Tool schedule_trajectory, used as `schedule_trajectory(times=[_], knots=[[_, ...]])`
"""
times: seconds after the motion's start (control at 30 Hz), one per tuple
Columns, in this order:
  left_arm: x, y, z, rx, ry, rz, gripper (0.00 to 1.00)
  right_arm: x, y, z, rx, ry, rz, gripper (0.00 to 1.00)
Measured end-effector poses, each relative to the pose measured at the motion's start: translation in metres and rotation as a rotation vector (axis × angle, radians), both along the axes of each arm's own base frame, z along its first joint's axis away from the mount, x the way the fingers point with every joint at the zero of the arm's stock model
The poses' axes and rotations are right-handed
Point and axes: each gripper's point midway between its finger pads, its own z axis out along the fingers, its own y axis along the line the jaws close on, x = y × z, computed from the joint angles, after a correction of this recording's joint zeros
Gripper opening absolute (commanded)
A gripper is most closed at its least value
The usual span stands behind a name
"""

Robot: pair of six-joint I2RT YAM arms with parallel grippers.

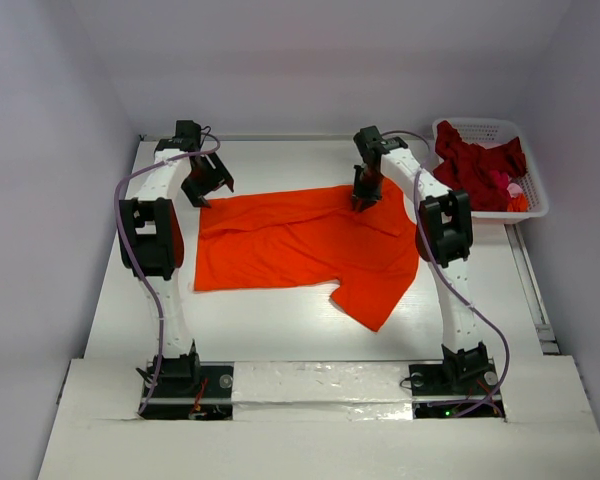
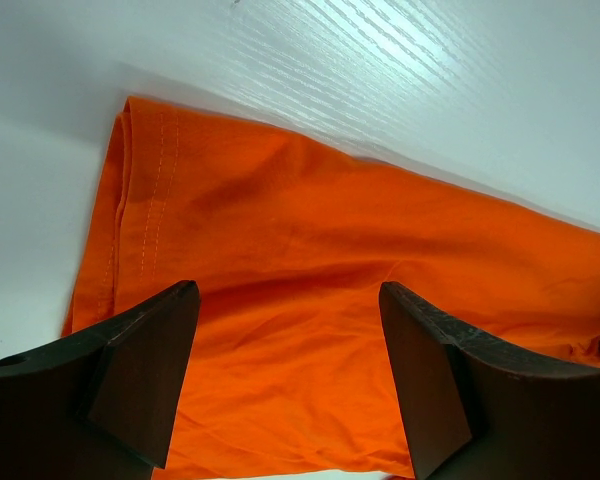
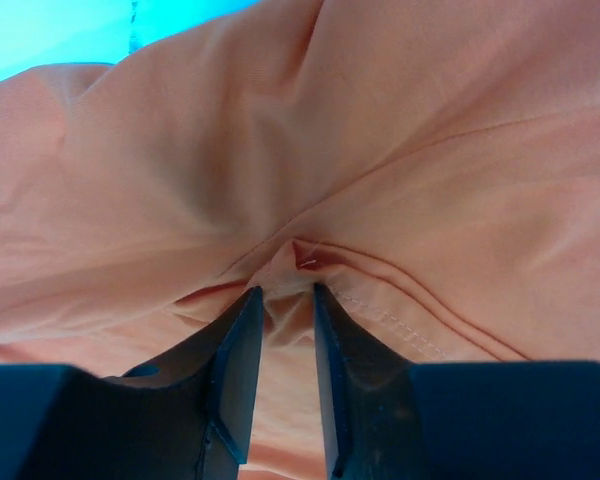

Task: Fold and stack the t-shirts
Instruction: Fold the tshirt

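One orange shirt (image 1: pixel 290 245) lies spread on the white desk (image 1: pixel 270 325) between the two arms. Its stitched hem is toward the left, and one sleeve points at the near edge.

One white basket (image 1: pixel 475 123) stands at the far right corner of the desk, apart from the orange shirt. It holds a heap of red shirts (image 1: pixel 475 165); they are too bunched to count. Small bits of pink and orange cloth show at the near right side of the heap.

There are two grippers, one on each arm. The left gripper (image 1: pixel 202 195) hangs over the far left corner of the orange shirt, by the hem. In the left wrist view its two fingers (image 2: pixel 145 370) stand well apart with flat cloth below them and nothing between them. The tips do not touch the cloth.

The right gripper (image 1: pixel 363 203) is down on the far edge of the orange shirt, right of the middle. In the right wrist view its fingers (image 3: pixel 235 370) are drawn close together on a raised fold of that cloth beside a stitched seam, and wrinkles run in toward the tips
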Motion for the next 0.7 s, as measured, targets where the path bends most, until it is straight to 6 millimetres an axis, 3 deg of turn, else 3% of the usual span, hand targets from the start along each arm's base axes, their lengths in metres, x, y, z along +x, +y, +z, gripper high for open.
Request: schedule_trajectory(times=[0.07,0.13,0.5,0.7], knots=[[0.000,0.000,0.000,0.000,0.000,0.000,0.70,-0.001,0.000,-0.002,0.002,0.006,-0.002,0.07],[0.000,0.000,0.000,0.000,0.000,0.000,0.70,-0.001,0.001,-0.003,0.003,0.009,-0.001,0.00],[0.000,-0.001,0.000,-0.003,0.000,-0.001,0.70,-0.002,0.001,-0.004,0.002,0.012,-0.001,0.00],[0.000,0.001,0.001,-0.004,0.000,0.002,0.70,-0.031,0.005,0.002,0.003,0.037,0.000,0.00]])
